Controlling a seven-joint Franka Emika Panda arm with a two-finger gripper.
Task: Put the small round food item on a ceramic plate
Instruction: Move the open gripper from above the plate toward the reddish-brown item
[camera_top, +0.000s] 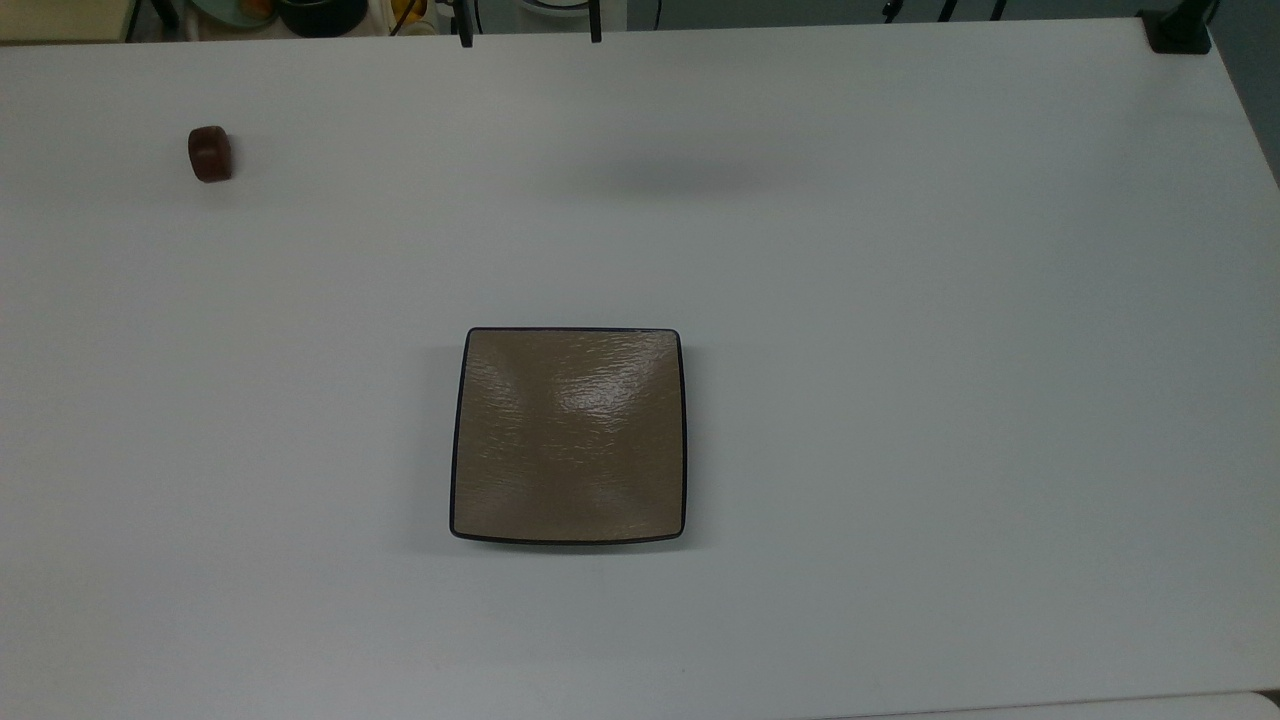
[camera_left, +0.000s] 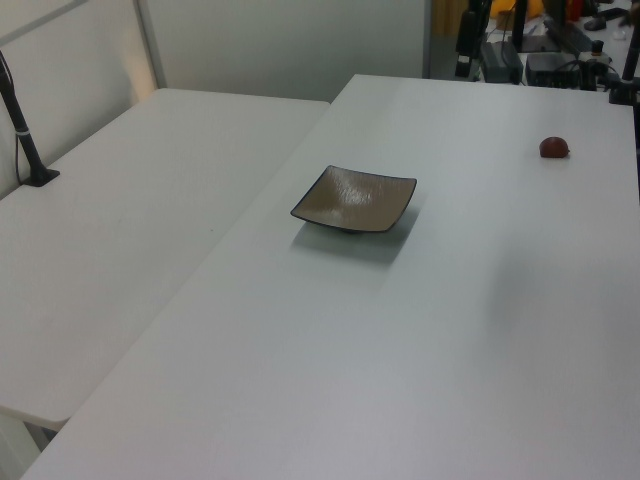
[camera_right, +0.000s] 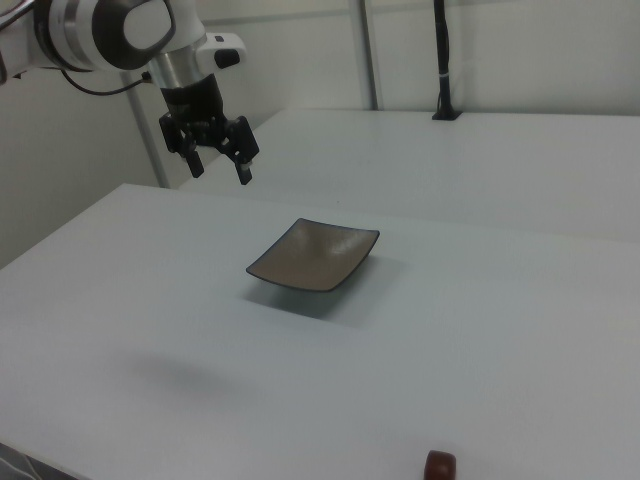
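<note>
White table (camera_top: 900, 400) separates ceramic plate (camera_top: 568, 436) from small round food item (camera_top: 209, 154).

A square brown plate (camera_top: 568, 436) sits mid-surface (camera_top: 900, 350), well apart from the small reddish-brown lump (camera_top: 210, 154) at the top view's upper left

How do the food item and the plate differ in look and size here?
The small round food item is a reddish-brown, rounded lump; the ceramic plate is square, tan-brown with a dark rim. The food item is far smaller than the plate. The plate's surface is rippled; the food item's is smooth. Both rest on the white table, well apart.
</note>
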